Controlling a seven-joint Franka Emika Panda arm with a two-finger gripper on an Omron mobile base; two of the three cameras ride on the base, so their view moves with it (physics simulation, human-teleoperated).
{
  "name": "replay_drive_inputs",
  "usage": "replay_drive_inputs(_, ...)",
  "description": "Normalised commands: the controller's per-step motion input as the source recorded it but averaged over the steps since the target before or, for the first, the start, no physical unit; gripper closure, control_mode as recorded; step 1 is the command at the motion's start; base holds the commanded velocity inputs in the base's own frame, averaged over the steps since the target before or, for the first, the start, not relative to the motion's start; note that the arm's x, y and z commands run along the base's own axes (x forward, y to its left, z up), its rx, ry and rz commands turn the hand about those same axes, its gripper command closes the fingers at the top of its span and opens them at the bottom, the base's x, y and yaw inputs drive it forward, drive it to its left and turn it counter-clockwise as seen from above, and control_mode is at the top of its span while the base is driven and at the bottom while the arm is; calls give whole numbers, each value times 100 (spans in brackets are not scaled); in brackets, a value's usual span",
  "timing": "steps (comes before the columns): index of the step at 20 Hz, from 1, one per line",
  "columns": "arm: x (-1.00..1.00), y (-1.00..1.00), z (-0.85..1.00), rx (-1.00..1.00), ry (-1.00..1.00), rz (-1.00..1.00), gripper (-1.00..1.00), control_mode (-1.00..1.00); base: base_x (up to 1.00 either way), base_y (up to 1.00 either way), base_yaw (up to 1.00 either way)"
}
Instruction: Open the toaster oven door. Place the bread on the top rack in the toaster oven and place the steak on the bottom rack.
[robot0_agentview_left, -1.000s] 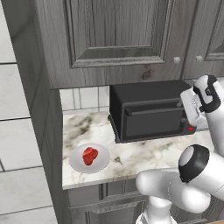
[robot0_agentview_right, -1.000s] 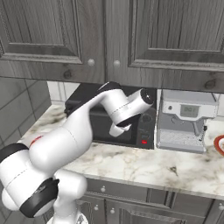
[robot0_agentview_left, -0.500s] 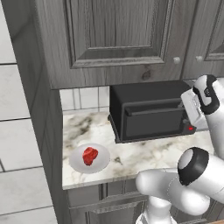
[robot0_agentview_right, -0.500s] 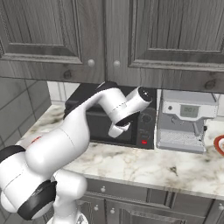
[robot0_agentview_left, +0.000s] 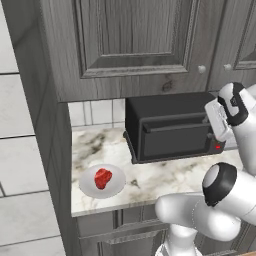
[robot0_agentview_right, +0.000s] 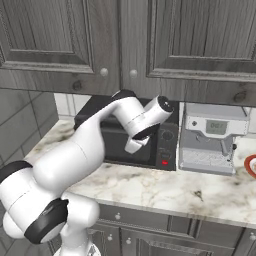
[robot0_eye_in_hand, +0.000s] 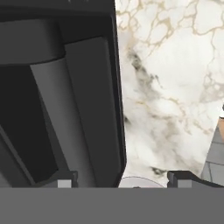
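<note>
The black boxy toaster oven sits on the white marble counter under grey wooden cabinets, its flat black door shut, with open counter in front. The small red steak lies on a round white plate near the counter's left front edge, well apart from the oven. A silver coffee machine stands just beside the oven. The white arm reaches to the oven's front; the two-finger gripper has its 2 tips apart astride the door's edge, not visibly clamped.

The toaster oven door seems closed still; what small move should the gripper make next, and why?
Probably close the gripper on the door's handle. The toaster oven door is shut, and in the hand view the fingertips sit either side of the door's edge, jaws apart, gripping nothing. The steak waits on its plate.
</note>
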Motion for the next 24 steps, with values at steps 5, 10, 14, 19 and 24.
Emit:
replay_drive_inputs(5, 17, 40, -84, -2, -13, 7, -100, -100, 0, 0, 0)
replay_drive_inputs(10, 26, 46, -76, -9, -19, 11, -100, -100, 0, 0, 0)
replay_drive_inputs(14, 24, 55, -83, -13, -9, 13, -100, -100, 0, 0, 0)
replay_drive_inputs(19, 21, 51, -94, -12, -2, 12, -100, -100, 0, 0, 0)
replay_drive_inputs(24, 32, 35, -86, -7, 0, 11, -100, -100, 0, 0, 0)
